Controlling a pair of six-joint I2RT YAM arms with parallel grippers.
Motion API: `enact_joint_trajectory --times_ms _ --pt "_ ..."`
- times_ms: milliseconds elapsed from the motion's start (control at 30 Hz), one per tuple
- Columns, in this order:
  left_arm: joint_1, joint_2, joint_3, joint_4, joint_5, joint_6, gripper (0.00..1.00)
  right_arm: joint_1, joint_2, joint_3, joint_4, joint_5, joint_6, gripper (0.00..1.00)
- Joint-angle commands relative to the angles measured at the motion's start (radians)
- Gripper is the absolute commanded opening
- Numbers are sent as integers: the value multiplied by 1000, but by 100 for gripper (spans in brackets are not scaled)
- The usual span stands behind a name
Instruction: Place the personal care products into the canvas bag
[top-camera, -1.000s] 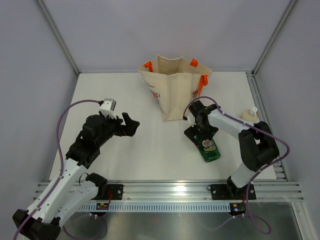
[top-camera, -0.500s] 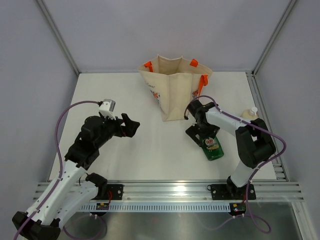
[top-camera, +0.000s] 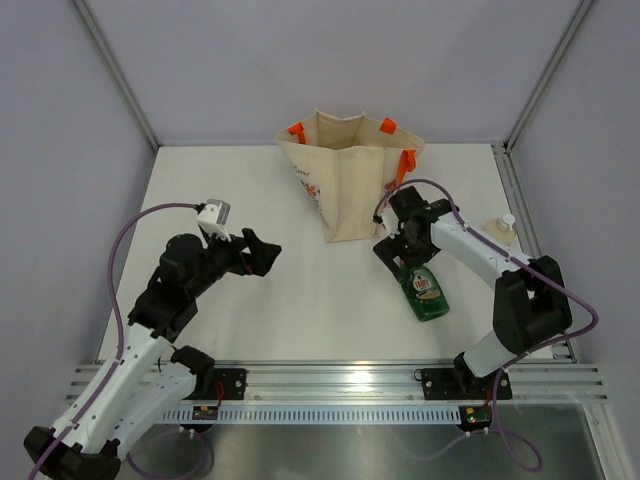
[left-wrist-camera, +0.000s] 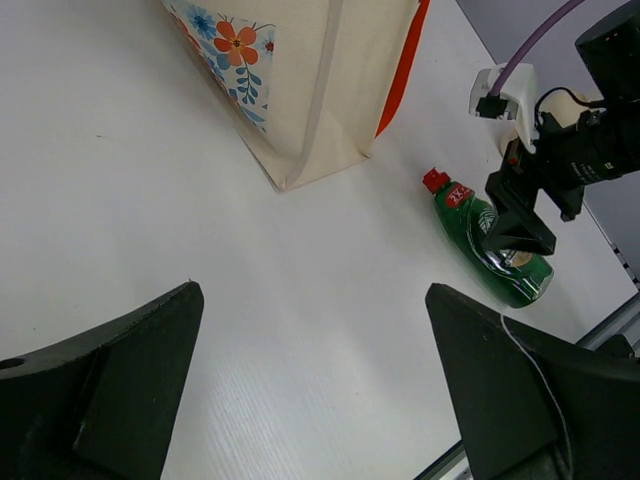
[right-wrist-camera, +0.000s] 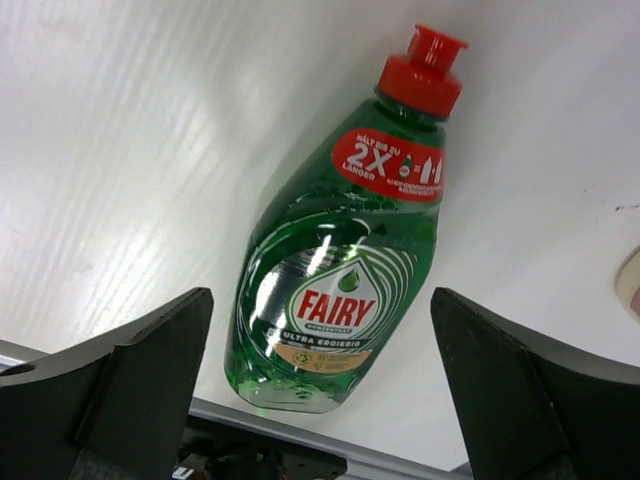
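Right gripper (top-camera: 405, 257), spread wide, backs toward twelve o'clock; bottle (top-camera: 427, 295) lies ungrabbed, five o'clock of bag (top-camera: 345, 190). Left gripper (top-camera: 262, 250) gapes, idle.

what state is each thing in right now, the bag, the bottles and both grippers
bag: upright, mouth open
green bottle: lying on its side on the table, red cap on
beige bottle: at the table's right edge, white cap on, looks upright
left gripper: open, empty
right gripper: open, over the green bottle, not gripping it
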Motion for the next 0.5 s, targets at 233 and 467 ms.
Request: enact_joint_trajectory --times_ms 233,467 --pt "-2 5 -9 54 24 -15 99 -23 202 47 219 114 167 99" --pt "-2 7 -23 52 14 -24 99 -43 183 53 269 88 129 99"
